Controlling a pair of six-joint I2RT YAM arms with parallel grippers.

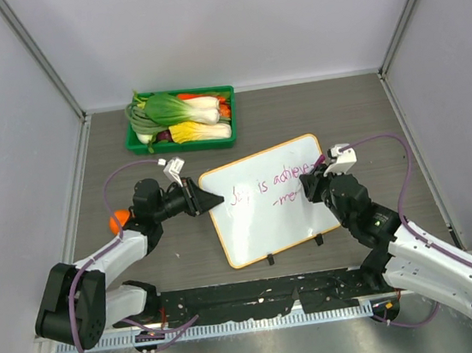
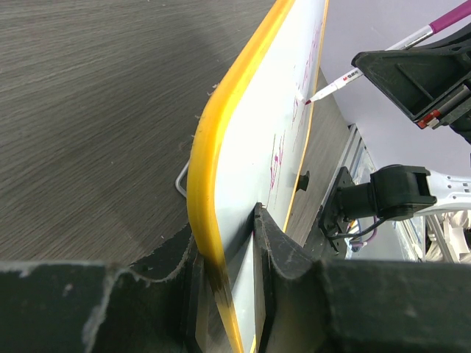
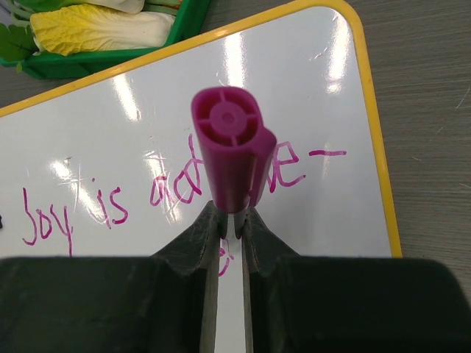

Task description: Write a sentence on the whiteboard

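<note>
The whiteboard [image 1: 268, 211] with an orange-yellow rim stands tilted on two black feet at the table's middle. Purple-pink handwriting [image 1: 267, 186] reads "Joy is achieve-" with a short second line below; it also shows in the right wrist view [image 3: 110, 209]. My left gripper [image 1: 211, 200] is shut on the whiteboard's left edge [image 2: 210, 220]. My right gripper [image 1: 310, 182] is shut on a purple marker [image 3: 229, 158], its capped end facing the camera. The marker tip [image 2: 309, 101] touches or nearly touches the board's face near the writing's right end.
A green tray [image 1: 179, 123] with bok choy, yellow cabbage and other vegetables sits behind the board. An orange object [image 1: 120, 218] lies beside the left arm. Grey walls enclose the table on three sides.
</note>
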